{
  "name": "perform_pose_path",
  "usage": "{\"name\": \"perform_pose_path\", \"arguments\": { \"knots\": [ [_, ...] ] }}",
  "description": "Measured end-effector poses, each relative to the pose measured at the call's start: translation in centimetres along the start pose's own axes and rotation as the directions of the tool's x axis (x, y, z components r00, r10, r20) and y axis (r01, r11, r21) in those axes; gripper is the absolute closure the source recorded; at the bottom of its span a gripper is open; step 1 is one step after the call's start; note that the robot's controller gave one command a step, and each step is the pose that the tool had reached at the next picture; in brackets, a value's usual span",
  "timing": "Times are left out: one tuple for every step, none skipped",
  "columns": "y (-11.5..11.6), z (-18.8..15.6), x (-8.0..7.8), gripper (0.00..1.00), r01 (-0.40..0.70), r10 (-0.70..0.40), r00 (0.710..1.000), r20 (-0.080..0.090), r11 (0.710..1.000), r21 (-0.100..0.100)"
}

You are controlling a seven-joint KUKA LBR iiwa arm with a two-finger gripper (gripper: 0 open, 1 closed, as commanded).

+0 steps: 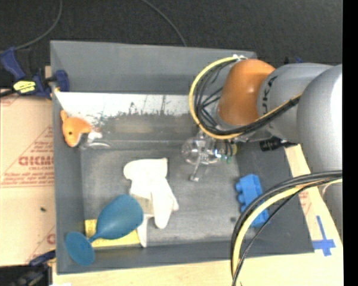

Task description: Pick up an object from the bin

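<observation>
Camera view: my gripper (200, 155) stands in the upper middle of the bin (137, 64), close to the foot of the far wall, and my arm (313, 109) enters from the view's right. The orange cover (244, 91) on my wrist sits directly above the gripper toward the far wall, with looped cables (201, 97) running round it. Gripper state: it cannot be told here whether the gripper is released or clenched, and no thing can be seen in its grasp. Directly beneath the gripper lies bare grey floor. Nearest thing: a white cloth (149, 186), crumpled and roughly mitten-shaped, lying flat on the floor just beside the gripper toward the view's lower left, apart from it. Second nearest: a blue block (250, 198) of toy-brick shape, lying near the gripper toward the view's lower right, against the right wall, partly covered by a cable of my arm. Farther from the gripper, beyond the white cloth toward the lower left corner, lies a blue pear-shaped object (116, 216) with a round blue foot; it touches the cloth's lower edge and rests on a flat yellow piece (110, 237). Well apart from the gripper toward the view's left, in the far left corner of the floor, lies a small orange toy (76, 130) of fish-like form, beside the left wall.
</observation>
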State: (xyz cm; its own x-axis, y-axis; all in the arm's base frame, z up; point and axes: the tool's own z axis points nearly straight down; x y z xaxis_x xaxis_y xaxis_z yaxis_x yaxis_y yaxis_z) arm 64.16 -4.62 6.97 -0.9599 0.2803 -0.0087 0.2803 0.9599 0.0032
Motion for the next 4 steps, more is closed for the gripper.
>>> {"name": "perform_pose_path", "arguments": {
  "knots": [
    [-0.8,-0.2,-0.5,1.0,0.085,-0.085,0.996,0.007,0.996,0.004],
    [-0.9,-0.2,-0.5,1.0,0.091,-0.091,0.996,0.008,0.996,0.004],
    [-0.9,-0.4,-0.5,1.0,0.091,-0.091,0.996,0.007,0.996,0.004],
    [-0.9,-2.1,-0.3,1.0,0.09,-0.09,0.996,0.002,0.996,0.004]
  ]
}}
